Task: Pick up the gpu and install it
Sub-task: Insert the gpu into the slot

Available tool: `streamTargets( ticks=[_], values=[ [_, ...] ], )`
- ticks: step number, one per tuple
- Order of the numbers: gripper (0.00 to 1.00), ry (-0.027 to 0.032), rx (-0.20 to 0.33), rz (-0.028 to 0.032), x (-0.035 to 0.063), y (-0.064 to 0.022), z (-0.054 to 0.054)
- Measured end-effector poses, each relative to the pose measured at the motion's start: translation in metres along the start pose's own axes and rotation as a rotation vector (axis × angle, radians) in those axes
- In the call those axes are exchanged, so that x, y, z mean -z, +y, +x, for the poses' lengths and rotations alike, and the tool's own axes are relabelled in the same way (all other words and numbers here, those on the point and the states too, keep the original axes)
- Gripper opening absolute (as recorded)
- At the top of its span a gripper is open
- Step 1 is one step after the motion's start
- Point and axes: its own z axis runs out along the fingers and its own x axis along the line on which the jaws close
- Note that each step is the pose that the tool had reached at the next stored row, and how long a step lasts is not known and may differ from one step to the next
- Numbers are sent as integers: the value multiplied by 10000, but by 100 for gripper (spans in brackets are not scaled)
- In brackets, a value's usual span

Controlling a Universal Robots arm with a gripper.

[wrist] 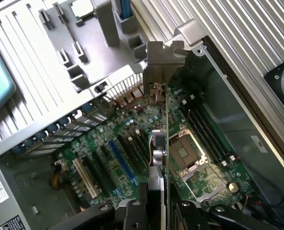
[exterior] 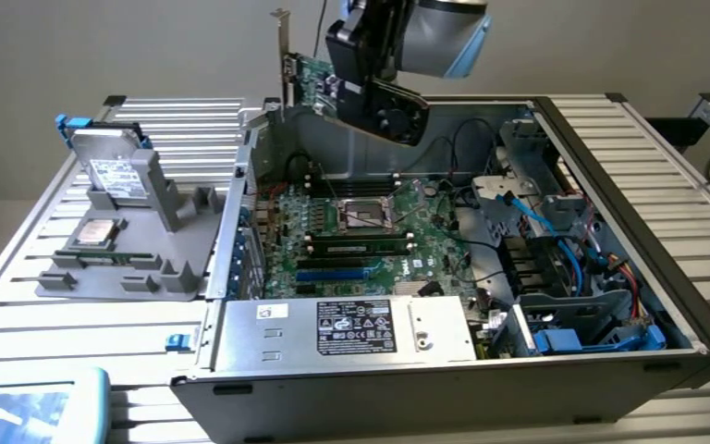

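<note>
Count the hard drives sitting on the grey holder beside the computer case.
1. One hard drive stands upright at the grey holder's far end; a processor chip lies flat just nearer the camera. More could be hidden inside the computer case.

This looks like a robot lab or a workshop for computers. A big computer box (exterior: 368, 407) lies open on a table (exterior: 676, 185) made of long metal strips, so you can see the green board (exterior: 368, 240) and the wires (exterior: 540, 217) inside, and a grey holder (exterior: 170, 277) beside it keeps one disk drive (exterior: 115, 176). A robot arm (exterior: 435, 28) hangs over the open box, and its gripper (exterior: 361, 88) is clamped on a computer card (exterior: 392, 116).
</note>
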Motion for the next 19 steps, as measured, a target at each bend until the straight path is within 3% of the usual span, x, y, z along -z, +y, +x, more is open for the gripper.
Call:
streamTargets(
  ticks=[6,13,19],
  values=[
    [27,119,1078,36,-12,-2,0],
    [27,240,2355,118,-23,-3,0],
    [27,303,3437,273,-41,-5,0]
  ],
)
